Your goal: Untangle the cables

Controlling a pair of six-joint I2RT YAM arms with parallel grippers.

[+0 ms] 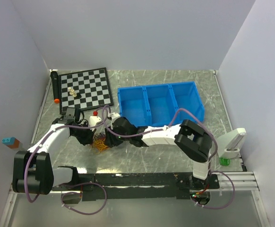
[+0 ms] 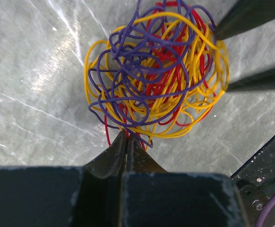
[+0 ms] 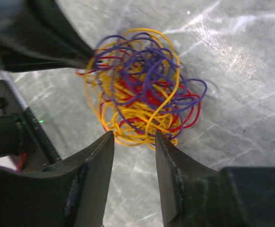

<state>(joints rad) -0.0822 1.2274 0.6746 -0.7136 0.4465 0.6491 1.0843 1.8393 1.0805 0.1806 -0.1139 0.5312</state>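
cables in yellow-orange, red and purple lie bunched in one loose, curly ball on the grey marbled table, in front of the chessboard and to the left of the blue three-compartment bin, right between the two grippers. from the left wrist camera the tangle sits just ahead of the left gripper, whose fingers are pressed together with no gap showing. their tips are at the lower edge of the ball, where a red and a purple strand run down past them, but whether a strand is actually pinched between them cannot be told. from the right wrist camera the same ball rests just beyond the right gripper, whose fingers stand clearly apart. the lowest yellow loops reach the gap between the tips and nothing is gripped. the left gripper's dark closed tips come in at the upper left edge of the ball in that view. from above, the left gripper and the right gripper flank the bundle closely from either side, both low over the table.
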